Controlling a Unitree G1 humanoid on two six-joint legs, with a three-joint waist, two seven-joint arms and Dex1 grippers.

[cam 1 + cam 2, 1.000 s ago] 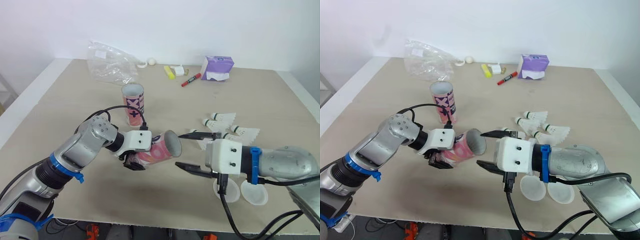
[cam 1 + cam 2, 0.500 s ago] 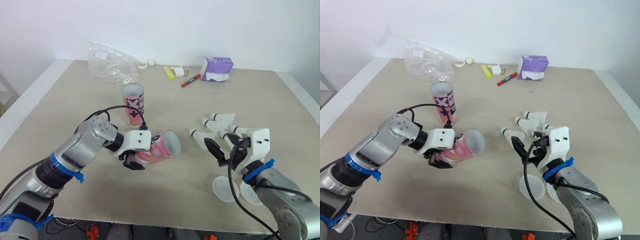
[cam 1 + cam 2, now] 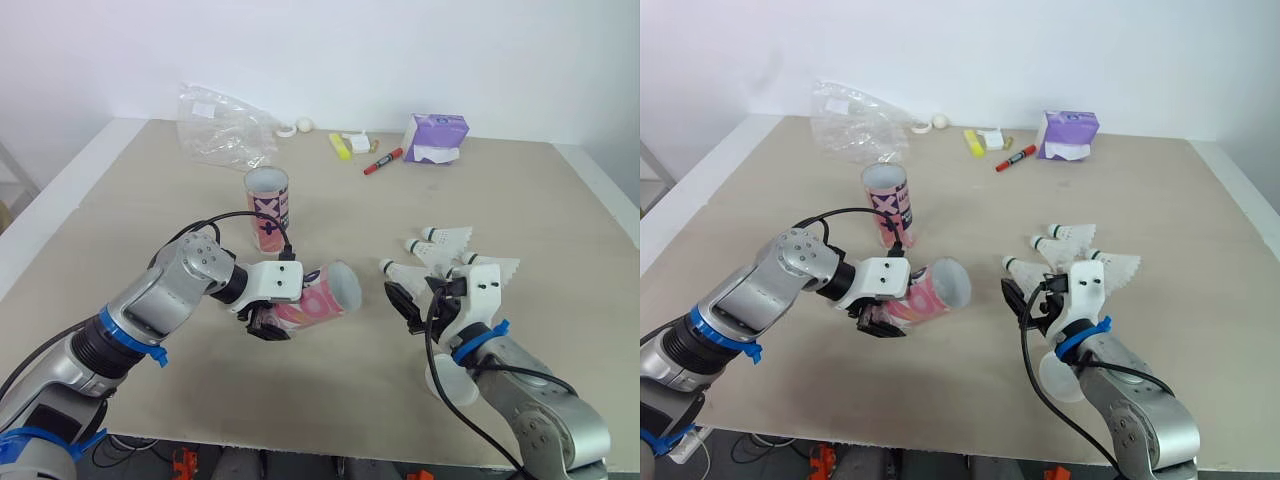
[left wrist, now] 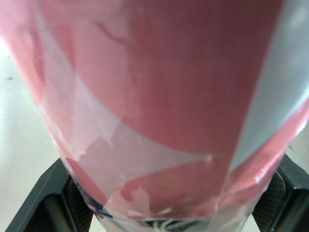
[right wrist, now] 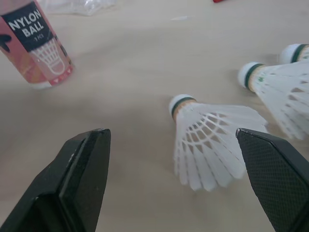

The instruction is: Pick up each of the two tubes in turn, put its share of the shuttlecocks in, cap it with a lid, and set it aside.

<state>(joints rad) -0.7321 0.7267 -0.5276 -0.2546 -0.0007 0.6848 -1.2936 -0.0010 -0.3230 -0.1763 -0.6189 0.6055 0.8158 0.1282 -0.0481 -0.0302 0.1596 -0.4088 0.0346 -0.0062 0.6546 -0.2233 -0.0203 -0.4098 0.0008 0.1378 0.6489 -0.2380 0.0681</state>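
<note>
Clamping the pink tube (image 3: pixel 320 297) near its closed end with the left gripper (image 3: pixel 270 323), one black finger (image 4: pixel 46 205) pressing on each side of it. Holding it on its side low over the table (image 3: pixel 140 210), open mouth pointing toward the robot's right and slightly up; leaving unclear whether it is touching the tabletop.

Showing a second pink tube (image 3: pixel 266 208) standing upright farther back on the table, open end up, apart from the held one.

Hovering the right gripper (image 5: pixel 170 145) low over the table to the right of the held tube's mouth, fingers spread wide and gripping nothing. Framing the nearest shuttlecock (image 5: pixel 205 140) between those fingers in the right wrist view, cork end pointing toward the tubes, feathers toward the gripper, neither finger touching it. Lying just beyond it, more shuttlecocks (image 3: pixel 447 238) clustered close together on the table's right side.

Partly covering the white lids (image 3: pixel 1053 378) with the right forearm, near the table's front edge.

Resting along the far edge of the table: a crumpled clear plastic bag (image 3: pixel 222 128), a yellow marker (image 3: pixel 339 146), a red marker (image 3: pixel 382 160) and a purple box (image 3: pixel 435 137).
</note>
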